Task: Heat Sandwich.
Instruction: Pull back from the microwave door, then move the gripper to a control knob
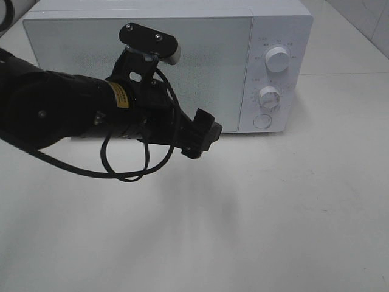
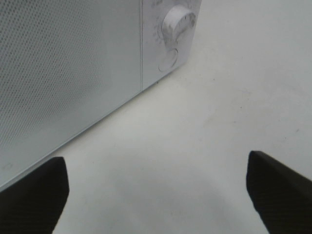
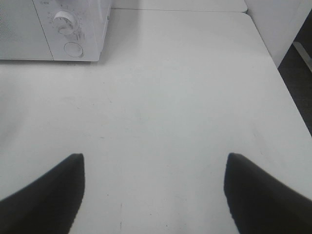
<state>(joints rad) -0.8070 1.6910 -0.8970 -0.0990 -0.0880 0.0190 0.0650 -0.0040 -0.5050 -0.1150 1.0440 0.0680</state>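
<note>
At centre, the left pincer (image 2: 156,168) hung wide open and empty, the right pincer (image 3: 153,165) likewise; behind, a boxy white microwave oven (image 1: 146,61) stood shut on the pale bench (image 1: 273,213). No sandwich showed, perhaps inside; setting the dials (image 1: 277,59) probably remained.

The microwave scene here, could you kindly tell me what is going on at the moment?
The microwave has its door shut. The left claw hangs open and empty in front of it, low near the control panel. The right claw is open too, over the table, holding nothing. No sandwich is in view.
</note>
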